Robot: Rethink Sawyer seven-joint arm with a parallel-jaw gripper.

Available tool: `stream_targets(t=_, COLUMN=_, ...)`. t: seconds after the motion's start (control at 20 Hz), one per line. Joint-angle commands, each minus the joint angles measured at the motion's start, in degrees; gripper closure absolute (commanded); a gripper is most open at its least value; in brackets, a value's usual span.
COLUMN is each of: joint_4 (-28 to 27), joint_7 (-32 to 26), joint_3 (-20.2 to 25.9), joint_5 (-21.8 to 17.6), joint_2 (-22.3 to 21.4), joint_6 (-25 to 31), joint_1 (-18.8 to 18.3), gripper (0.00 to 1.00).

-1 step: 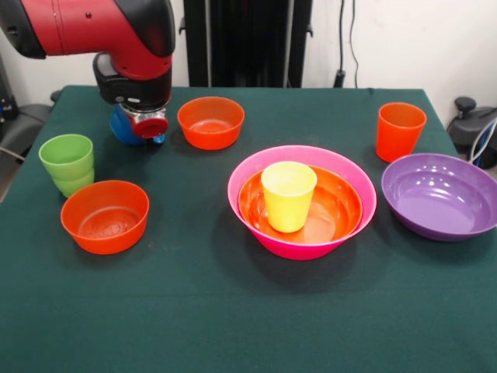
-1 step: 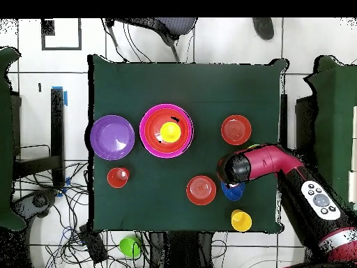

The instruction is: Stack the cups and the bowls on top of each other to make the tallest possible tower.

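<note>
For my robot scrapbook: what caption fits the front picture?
Robot arm grips blue bowl; yellow cup waits inside tower.

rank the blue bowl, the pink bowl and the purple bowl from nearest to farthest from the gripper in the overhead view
1. Blue bowl: right under the arm's end, where the gripper is hidden.
2. Pink bowl: mid-table, to the picture's left of the arm, holding an orange bowl and a yellow cup.
3. Purple bowl: farther left, by the table's edge.

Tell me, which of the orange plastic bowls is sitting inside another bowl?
The large orange bowl, nested in the pink bowl with a yellow cup in it. The two smaller orange bowls rest directly on the tablecloth.
</note>
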Motion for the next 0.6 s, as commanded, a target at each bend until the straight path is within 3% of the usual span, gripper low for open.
stream_targets(t=0.05, joint_4=-2.9, joint_7=-4.3, joint_3=-1.9, joint_5=-1.6, joint_2=1.5, joint_6=-1.7, joint_1=1.3, gripper=1.0)
stream_targets(t=0.6, joint_4=-1.8, joint_7=-3.4, joint_3=-1.0, joint_5=0.4, joint_2=0.8, joint_6=-1.4, joint_1=1.3, gripper=1.0)
